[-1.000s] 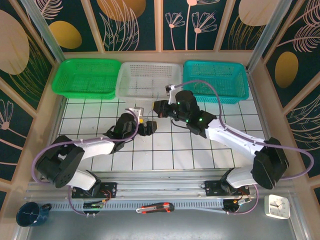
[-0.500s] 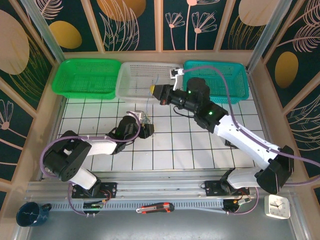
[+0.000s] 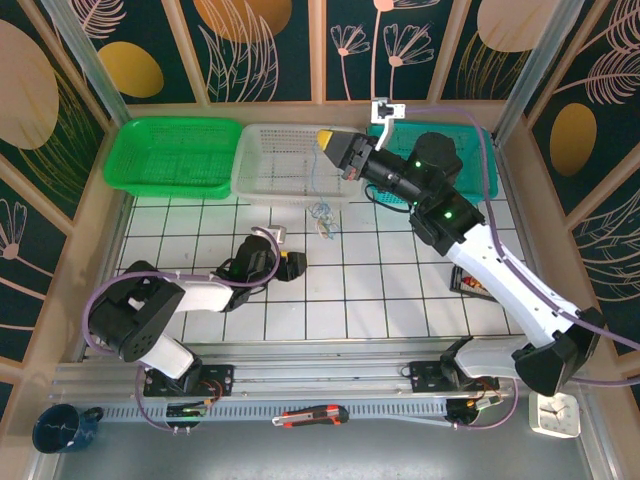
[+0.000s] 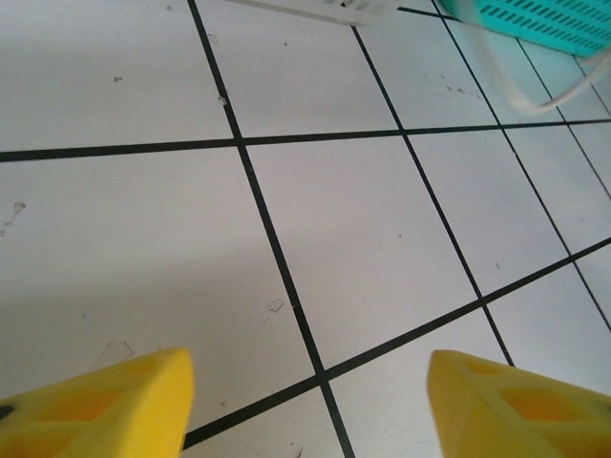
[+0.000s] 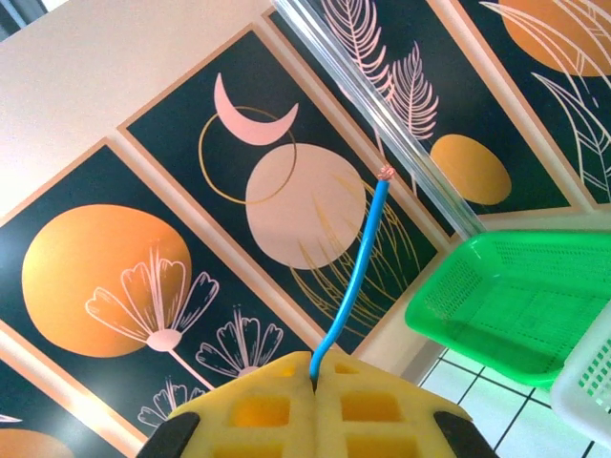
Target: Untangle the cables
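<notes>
- Worktop [image 3: 400, 300]: 1 white tiled surface. The task looks early, judging by the knot above it, with most of the separating left.
- Baskets: 3 along the far edge: green basket [image 3: 175, 155], white basket [image 3: 270, 160], teal basket [image 3: 470, 172].
- End effectors: 2. The right end effector [image 3: 328, 140] is raised over the white basket, clamped shut on 1 blue cable [image 5: 348, 277]. The left end effector [image 3: 296, 262] sits low on the worktop, fingers apart, gripping nothing, with bare tile between them.
- Cables [image 3: 322, 212]: 1 small clump hanging above the worktop, just in front of the white basket. A blue strand runs up from it to the right end effector. The strands in the clump are too small to count.
</notes>
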Robot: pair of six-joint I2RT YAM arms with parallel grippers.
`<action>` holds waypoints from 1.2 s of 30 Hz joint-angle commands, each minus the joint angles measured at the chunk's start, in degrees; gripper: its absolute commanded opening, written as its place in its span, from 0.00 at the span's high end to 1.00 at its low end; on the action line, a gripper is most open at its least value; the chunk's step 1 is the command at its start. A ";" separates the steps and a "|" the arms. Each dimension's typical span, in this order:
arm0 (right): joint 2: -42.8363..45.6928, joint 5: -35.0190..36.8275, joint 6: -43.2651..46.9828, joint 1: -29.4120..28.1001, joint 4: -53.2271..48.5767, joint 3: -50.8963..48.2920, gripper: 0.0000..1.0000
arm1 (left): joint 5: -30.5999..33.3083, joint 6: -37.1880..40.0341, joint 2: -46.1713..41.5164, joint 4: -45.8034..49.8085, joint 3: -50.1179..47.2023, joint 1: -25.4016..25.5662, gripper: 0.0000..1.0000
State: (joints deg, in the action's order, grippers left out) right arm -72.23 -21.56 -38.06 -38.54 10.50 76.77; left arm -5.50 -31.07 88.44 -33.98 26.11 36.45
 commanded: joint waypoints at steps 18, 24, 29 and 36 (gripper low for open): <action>0.89 4.52 3.42 -5.16 -0.12 -11.24 1.00 | -7.78 4.92 -20.43 -0.11 0.14 0.37 0.11; -0.93 5.17 3.84 -7.71 -0.30 -12.17 1.00 | -8.42 5.71 -16.03 -3.21 1.71 0.53 0.12; -1.83 5.04 4.05 -8.97 -0.80 -11.76 1.00 | -6.60 6.45 -13.04 -4.83 2.63 0.56 0.18; -1.87 4.28 4.31 -9.44 -2.02 -9.69 1.00 | -4.51 6.55 -8.30 -9.17 0.52 0.62 0.39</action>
State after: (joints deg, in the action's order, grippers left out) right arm -74.19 -17.45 -34.81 -47.53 8.64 65.45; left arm -11.31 -25.26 78.67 -38.09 27.27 36.77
